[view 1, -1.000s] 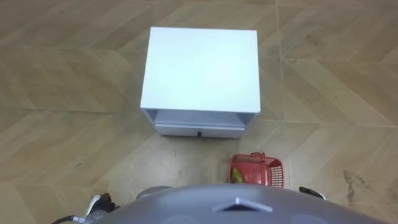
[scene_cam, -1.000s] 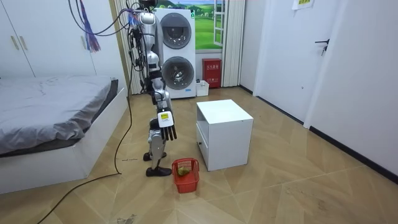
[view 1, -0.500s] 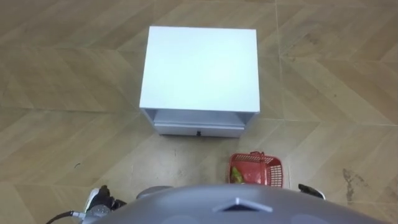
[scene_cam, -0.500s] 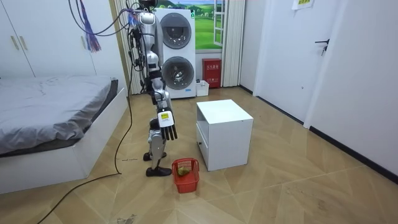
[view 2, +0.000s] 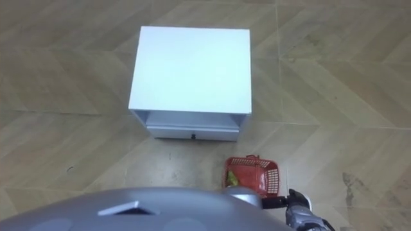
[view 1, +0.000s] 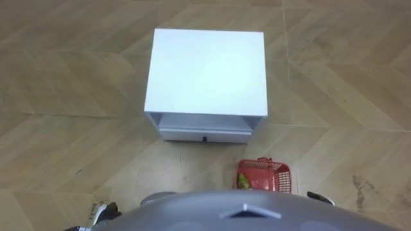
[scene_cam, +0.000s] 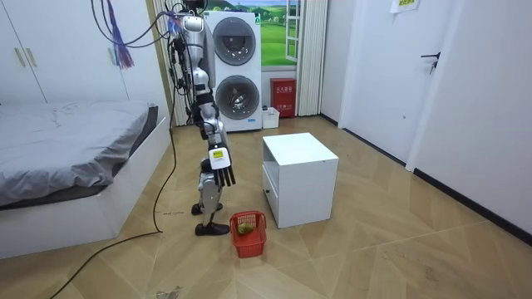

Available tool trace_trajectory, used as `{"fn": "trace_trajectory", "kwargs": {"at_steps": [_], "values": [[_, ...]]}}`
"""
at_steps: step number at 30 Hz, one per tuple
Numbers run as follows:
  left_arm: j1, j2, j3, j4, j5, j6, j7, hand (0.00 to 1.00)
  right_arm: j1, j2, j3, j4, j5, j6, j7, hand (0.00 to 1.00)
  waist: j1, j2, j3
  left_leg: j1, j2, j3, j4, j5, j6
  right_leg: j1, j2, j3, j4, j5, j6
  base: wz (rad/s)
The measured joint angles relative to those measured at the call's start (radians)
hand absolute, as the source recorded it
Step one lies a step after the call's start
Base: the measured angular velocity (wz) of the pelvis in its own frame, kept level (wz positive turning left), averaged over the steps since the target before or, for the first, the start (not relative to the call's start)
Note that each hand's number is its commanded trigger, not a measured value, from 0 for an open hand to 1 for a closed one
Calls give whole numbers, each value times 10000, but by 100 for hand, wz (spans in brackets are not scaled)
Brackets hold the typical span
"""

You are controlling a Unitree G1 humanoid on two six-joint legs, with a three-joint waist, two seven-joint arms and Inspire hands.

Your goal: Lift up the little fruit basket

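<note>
Robot stands facing the white cabinet (view 1: 205,70). The right hand (scene_cam: 223,169) hangs at its side, fingers (scene_cam: 227,177) straight, pointing down and open, with nothing in them.

You find the fruit basket (view 1: 264,174) on the floor, below those fingers and a little ahead of them toward the cabinet, well apart from the fingertips. It sits upright, mouth up. The part you can see runs broader across the eye view, its far rim roughly along the cabinet's front and slightly skewed. The robot's chest hides the near side, so you cannot be sure of the long axis.

Yellow-green fruit (view 1: 244,182) lies at the end farther from the fingers.

The left hand (view 1: 104,210) is at lower left; you cannot tell its finger state.

Sheet on the wall (scene_cam: 405,5): writing too small to read.
</note>
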Motion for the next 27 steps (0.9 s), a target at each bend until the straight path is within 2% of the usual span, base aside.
{"fn": "trace_trajectory", "kwargs": {"at_steps": [3,4,5,6,9,10,11,12,13,14,15,16,17,18,20,21,22,23,25,27], "values": [[-74,59,-22,14,-2,-35,-118,0,26,-28,-3,-159,-36,78,60,0,2,19,90,-16,11,48,238,-172,62,-58,-30,18,276,-66,16,-5],[-103,58,-21,71,-5,-81,-121,0,31,-69,-6,-228,-49,116,64,0,4,76,95,-63,27,74,382,-352,99,-155,-38,35,506,-171,37,-7],[-98,58,59,123,-5,-145,-122,0,90,-103,-1,-379,-53,156,81,0,21,59,69,-161,-6,135,597,-438,172,-327,-119,51,844,-266,76,-5],[-97,63,89,134,0,-153,-124,0,116,-120,-3,-396,-59,160,82,0,22,60,76,-244,-18,172,741,-489,211,-479,-157,77,1017,-288,95,-17],[-133,86,704,213,-6,-248,-168,0,23,-178,-6,-589,-378,309,116,0,110,11,-27,-1220,-44,488,1547,-595,387,-1454,-164,394,1581,-153,193,-27],[-249,126,1028,323,-11,-326,-192,0,-87,-190,-31,-793,-425,366,172,0,114,156,-111,-1832,111,544,1823,-581,507,-1859,-108,484,1654,50,277,8],[-466,310,1150,502,-59,-490,-223,0,-210,-157,-154,-832,-386,384,206,0,-17,63,2,-2421,147,667,2344,-683,676,-2505,-438,402,3311,-328,369,32],[-578,414,1157,535,-67,-499,-253,0,-156,-147,-202,-833,-355,394,216,0,-37,-48,15,-2647,91,703,2627,-752,773,-2694,-678,286,4465,-572,410,69],[-707,604,1142,514,-82,-545,-270,0,-107,-154,-192,-803,-329,542,221,0,65,-291,2,-3026,-93,809,3170,-924,891,-2763,-1102,295,6684,-700,487,65],[-966,768,1117,502,-247,-589,-269,0,-273,-192,-180,-808,-367,569,222,0,309,-535,-75,-3676,-200,947,3913,-1162,994,-2765,-1382,523,8444,-671,512,40],[-1110,819,1117,519,-382,-584,-260,0,-496,-242,-165,-811,-351,561,217,0,497,-584,-68,-4108,-189,977,4412,-1330,1022,-2755,-1390,655,9098,-631,560,0],[-1461,916,1105,576,-576,-565,-216,0,-1054,-318,-30,-761,-264,434,187,0,643,-615,-62,-5013,-153,960,5445,-1574,1078,-2683,-1372,826,9903,-516,585,0],[-1897,1002,1103,647,-854,-572,-14,0,-1714,-355,22,-641,-32,179,159,0,668,-655,-11,-6024,-177,907,6409,-1756,1158,-2449,-1374,838,10306,-459,626,13],[-2210,1066,1088,743,-1032,-592,101,0,-2048,-345,32,-491,86,47,160,0,674,-726,44,-6528,-190,906,6889,-1840,1188,-2322,-1390,835,10404,-461,631,23],[-3287,1264,780,1029,-1821,-661,584,0,-3188,-270,243,-277,678,-271,176,0,866,-837,133,-8489,-292,926,8822,-2233,1199,-2154,-1368,1001,10541,-543,729,12],[-3478,1306,663,1121,-2088,-737,722,0,-3393,-237,303,-280,832,-363,183,0,870,-897,174,-8941,-378,972,9265,-2280,1218,-2164,-1347,1101,10589,-656,779,33],[-3806,1315,337,1289,-2530,-915,936,0,-3773,-225,395,-156,1105,-503,213,0,834,-775,341,-9652,-461,986,10207,-2397,1330,-2297,-1307,1256,11366,-1856,885,44],[-4087,1304,118,1395,-2729,-1099,1027,0,-3977,-218,410,41,1273,-558,325,0,849,-778,385,-10271,-529,1058,11009,-2545,1300,-2684,-1398,1295,12404,-2490,812,40],[-4142,1366,-179,1436,-2774,-1298,1168,0,-4000,-210,415,373,1508,-536,435,0,988,-826,406,-11049,-563,1165,12005,-2700,1361,-3253,-1441,1443,13875,-2968,697,22],[-4123,1465,-686,1734,-2785,-1284,1232,0,-3970,-237,422,524,1708,-465,391,0,1046,-839,458,-11728,-560,1262,12868,-2860,1432,-3717,-1429,1617,15102,-3231,709,17]]}}
